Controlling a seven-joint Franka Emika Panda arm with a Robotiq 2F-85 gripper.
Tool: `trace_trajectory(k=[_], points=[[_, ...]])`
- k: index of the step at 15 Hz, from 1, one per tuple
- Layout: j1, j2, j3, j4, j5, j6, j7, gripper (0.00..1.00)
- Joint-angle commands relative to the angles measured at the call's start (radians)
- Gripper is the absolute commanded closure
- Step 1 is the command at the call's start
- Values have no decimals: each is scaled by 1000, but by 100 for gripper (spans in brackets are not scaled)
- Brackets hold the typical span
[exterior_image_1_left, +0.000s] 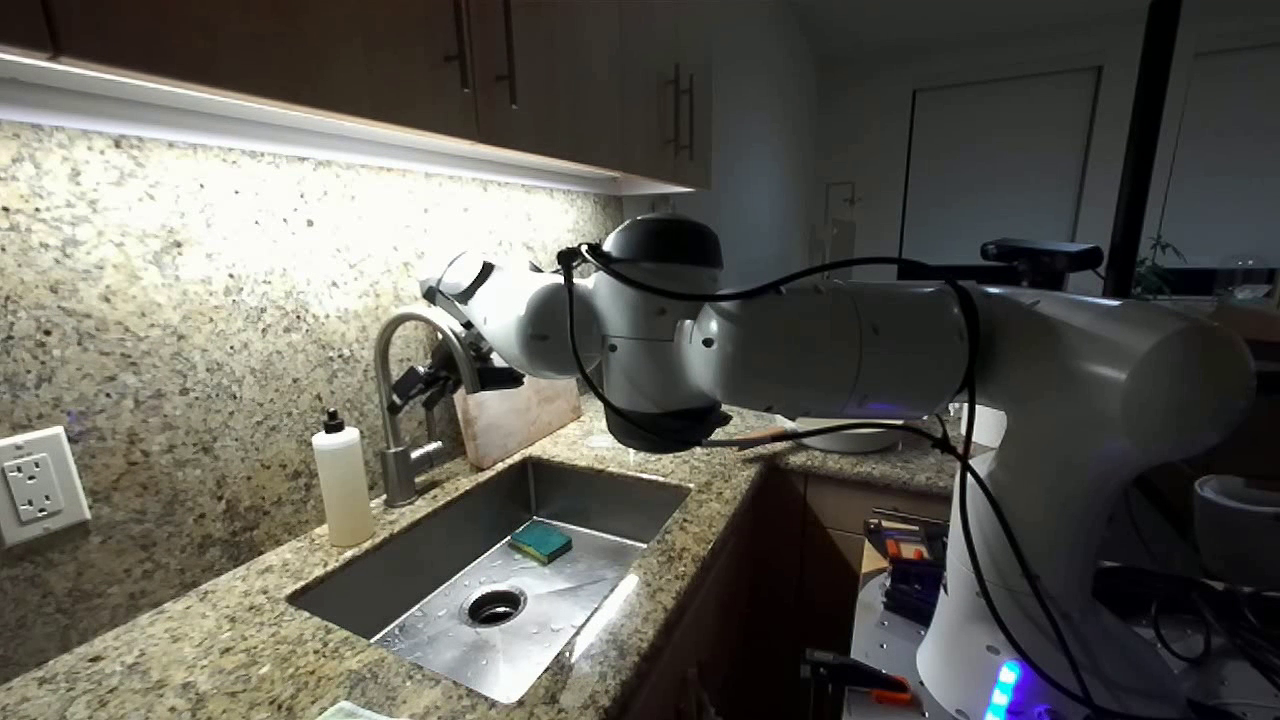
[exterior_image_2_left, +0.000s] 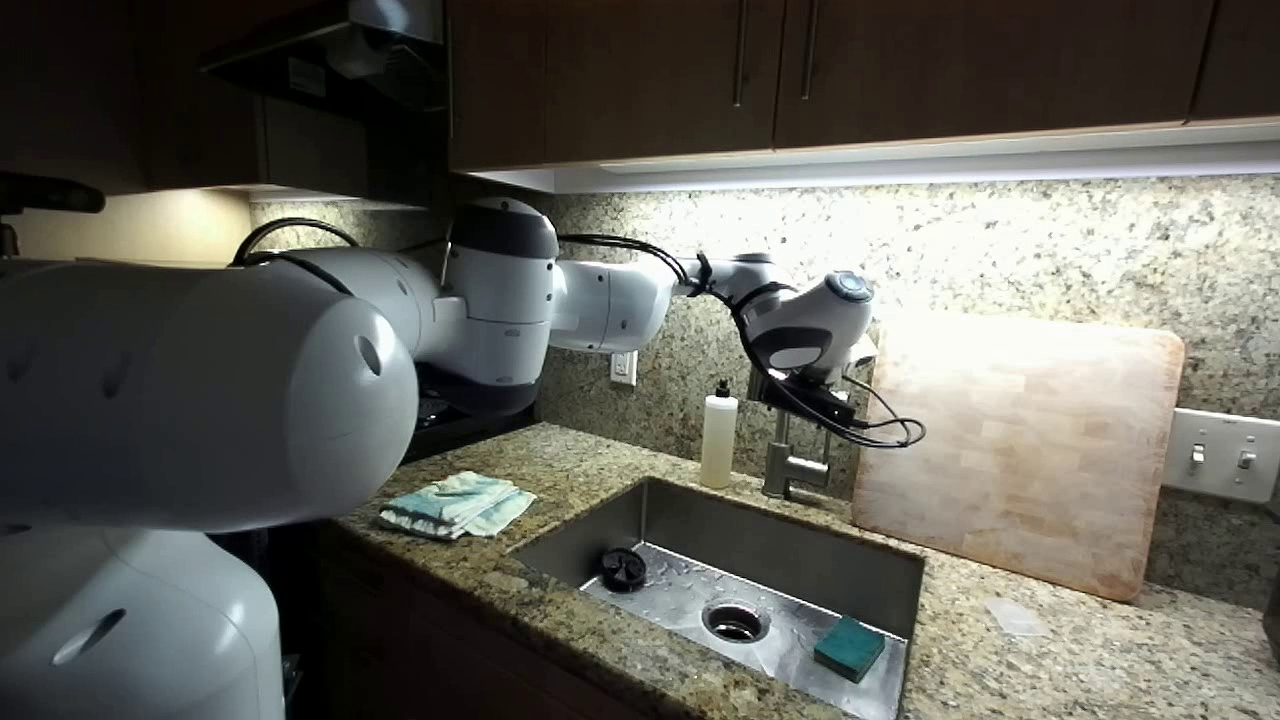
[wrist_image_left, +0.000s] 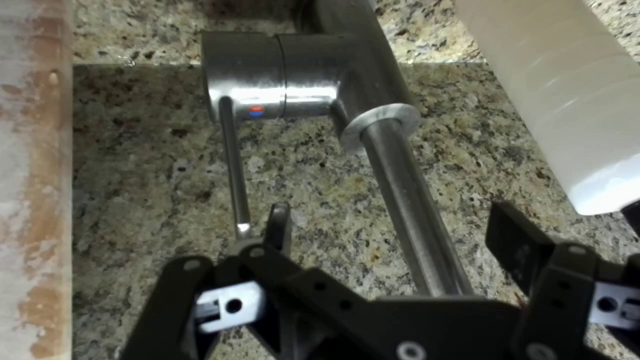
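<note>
My black gripper (wrist_image_left: 395, 235) is open and holds nothing. It is at the brushed-metal faucet (wrist_image_left: 415, 200), whose upright neck passes between the two fingers in the wrist view. I cannot tell whether the neck is level with the fingertips; no finger visibly grips it. The thin faucet lever (wrist_image_left: 234, 165) ends beside the left finger; contact is unclear. A pale soap bottle (wrist_image_left: 565, 100) is beyond the right finger. In an exterior view the gripper (exterior_image_1_left: 450, 385) is high by the faucet neck. In another exterior view the fingers are mostly hidden behind the wrist, above the faucet base (exterior_image_2_left: 782, 465).
A wooden cutting board (exterior_image_2_left: 1020, 450) leans on the granite wall beside the faucet. The steel sink (exterior_image_1_left: 410, 580) holds a green sponge (exterior_image_1_left: 541, 541) and a round black piece (exterior_image_2_left: 622, 569). A folded cloth (exterior_image_2_left: 460, 503) lies on the counter. Cabinets (exterior_image_2_left: 640, 80) hang above.
</note>
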Motion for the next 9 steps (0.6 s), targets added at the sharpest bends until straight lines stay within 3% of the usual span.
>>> trace_trajectory(k=[1, 9], points=[[1, 0, 4, 6, 4, 15, -20, 0], [1, 0, 3, 23, -92, 77, 31, 0]])
